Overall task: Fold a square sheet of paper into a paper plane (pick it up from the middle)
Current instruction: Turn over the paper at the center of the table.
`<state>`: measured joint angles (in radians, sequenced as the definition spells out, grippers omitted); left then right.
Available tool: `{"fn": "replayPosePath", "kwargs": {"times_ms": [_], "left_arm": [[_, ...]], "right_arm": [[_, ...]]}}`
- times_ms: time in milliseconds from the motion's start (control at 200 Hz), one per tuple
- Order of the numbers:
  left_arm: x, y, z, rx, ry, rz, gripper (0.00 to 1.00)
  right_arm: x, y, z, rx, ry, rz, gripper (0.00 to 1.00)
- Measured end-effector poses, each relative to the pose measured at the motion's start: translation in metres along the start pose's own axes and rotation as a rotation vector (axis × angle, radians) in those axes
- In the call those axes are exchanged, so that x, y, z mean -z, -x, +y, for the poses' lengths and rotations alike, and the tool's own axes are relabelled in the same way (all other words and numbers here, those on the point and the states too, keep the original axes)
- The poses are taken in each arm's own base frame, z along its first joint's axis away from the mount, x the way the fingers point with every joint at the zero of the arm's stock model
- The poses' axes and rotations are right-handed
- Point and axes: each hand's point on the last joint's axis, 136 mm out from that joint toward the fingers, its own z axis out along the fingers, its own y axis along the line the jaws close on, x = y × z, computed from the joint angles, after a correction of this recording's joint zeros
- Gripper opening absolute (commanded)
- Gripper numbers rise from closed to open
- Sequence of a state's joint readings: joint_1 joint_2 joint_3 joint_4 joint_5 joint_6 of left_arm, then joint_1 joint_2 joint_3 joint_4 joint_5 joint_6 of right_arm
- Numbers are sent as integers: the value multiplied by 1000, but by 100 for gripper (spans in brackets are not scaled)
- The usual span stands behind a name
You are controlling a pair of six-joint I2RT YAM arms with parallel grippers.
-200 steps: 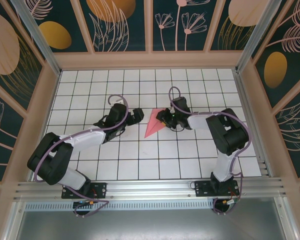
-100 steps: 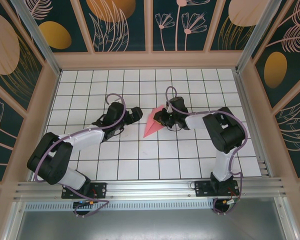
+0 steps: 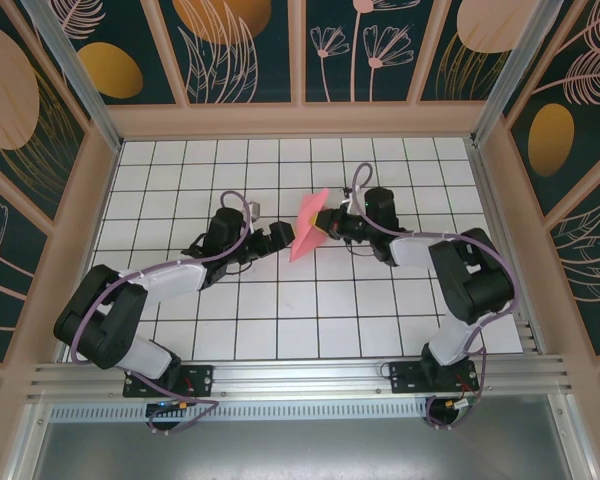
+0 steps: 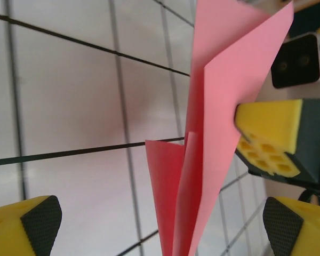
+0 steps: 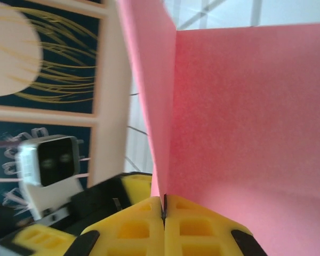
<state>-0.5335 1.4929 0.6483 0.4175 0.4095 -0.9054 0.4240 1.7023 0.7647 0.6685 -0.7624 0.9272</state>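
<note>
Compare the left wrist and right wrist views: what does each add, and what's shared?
Left wrist view: the open left gripper over the gridded floor, and the pink paper with its layers fanning apart. Right wrist view: the right gripper shut tight on the crease, with the patterned wall behind. Shared: the paper, clamped by the right gripper.

White black-gridded tabletop (image 3: 180, 330), dark floral wall panels (image 3: 240, 40), aluminium rail along near edge (image 3: 300, 375)
</note>
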Motion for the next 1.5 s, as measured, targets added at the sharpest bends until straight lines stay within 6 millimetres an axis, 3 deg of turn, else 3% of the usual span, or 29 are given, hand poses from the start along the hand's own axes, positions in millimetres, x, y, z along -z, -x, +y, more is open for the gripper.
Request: {"fn": "replayPosePath", "kwargs": {"times_ms": [155, 320, 605, 791, 846, 1061, 1326, 1501], "left_arm": [[3, -2, -31, -5, -159, 23, 95], [10, -3, -55, -15, -281, 41, 83], [17, 1, -79, -14, -394, 40, 73], [18, -3, -77, 9, -401, 50, 55], [18, -3, -77, 13, -401, 50, 44], [14, -2, -70, 9, -367, 47, 18], [2, 7, -51, -28, -215, 28, 13], [4, 31, -28, -117, 33, -39, 11]], "right_arm": [[6, -3, 31, 55, 92, 33, 4], [7, -10, 35, 45, 117, 75, 4], [8, -14, 41, 29, 144, 104, 5], [8, -16, 43, 24, 156, 115, 5], [8, -16, 43, 22, 158, 117, 6], [8, -17, 42, 18, 154, 122, 16], [18, 3, 24, 20, 39, 53, 52], [41, 26, 17, 93, -113, -96, 60]]}}
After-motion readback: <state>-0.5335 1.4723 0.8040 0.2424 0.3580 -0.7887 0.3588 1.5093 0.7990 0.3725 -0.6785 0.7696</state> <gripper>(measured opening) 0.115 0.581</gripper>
